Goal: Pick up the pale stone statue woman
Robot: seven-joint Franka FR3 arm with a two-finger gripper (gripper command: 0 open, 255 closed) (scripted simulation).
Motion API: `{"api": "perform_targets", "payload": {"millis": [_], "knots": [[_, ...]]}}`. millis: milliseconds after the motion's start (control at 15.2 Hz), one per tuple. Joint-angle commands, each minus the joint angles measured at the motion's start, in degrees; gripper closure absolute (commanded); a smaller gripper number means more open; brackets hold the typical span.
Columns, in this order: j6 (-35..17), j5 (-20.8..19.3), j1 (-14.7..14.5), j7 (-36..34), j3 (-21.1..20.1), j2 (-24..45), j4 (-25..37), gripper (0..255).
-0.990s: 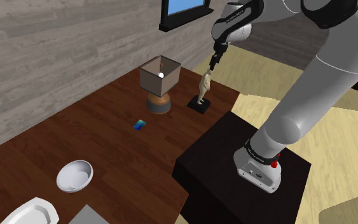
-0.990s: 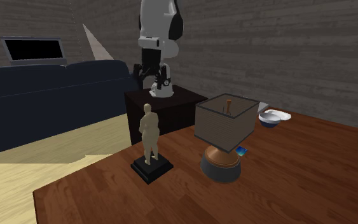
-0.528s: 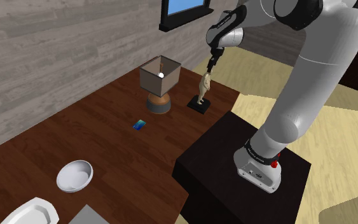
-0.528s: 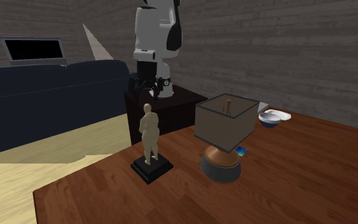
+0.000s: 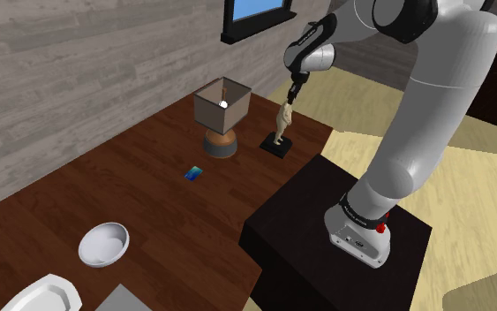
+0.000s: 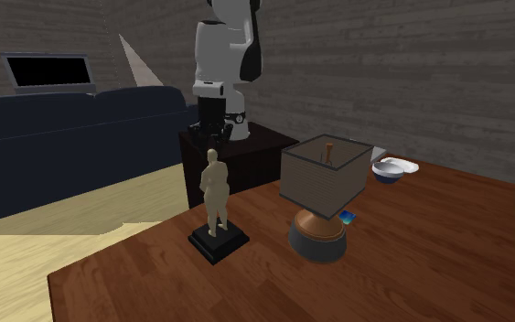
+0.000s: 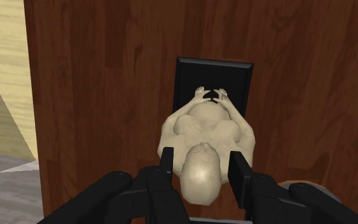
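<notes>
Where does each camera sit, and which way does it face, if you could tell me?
Shoulder view: beside and behind the stand, looking down over the table toward the statue; arm and gripper show.
Second exterior view: across the table, facing the stand; the arm rises behind the statue.
Wrist view: on the hand, looking down on the statue's head between open fingers.
Shared: both exterior views show the lamp beside the statue, from opposite sides.

statue (image 6: 214, 194) | pale beige nude woman | upright on its black square base (image 6: 219, 243) | near wooden table (image 6: 411, 265) edge
</notes>
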State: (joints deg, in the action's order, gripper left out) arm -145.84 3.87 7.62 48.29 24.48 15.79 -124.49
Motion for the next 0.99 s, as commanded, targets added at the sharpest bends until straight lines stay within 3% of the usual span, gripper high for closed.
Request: {"api": "perform_targets", "payload": {"millis": [0,396,924], "knots": [[0.0,0.0,0.0,0.0,0.0,0.1,0.0,255],[-0.1,0.0,0.0,0.0,0.0,0.1,-0.1,255],[5.3,-2.8,-1.0,-1.7,1.2,-4.4,1.3,255]]}}
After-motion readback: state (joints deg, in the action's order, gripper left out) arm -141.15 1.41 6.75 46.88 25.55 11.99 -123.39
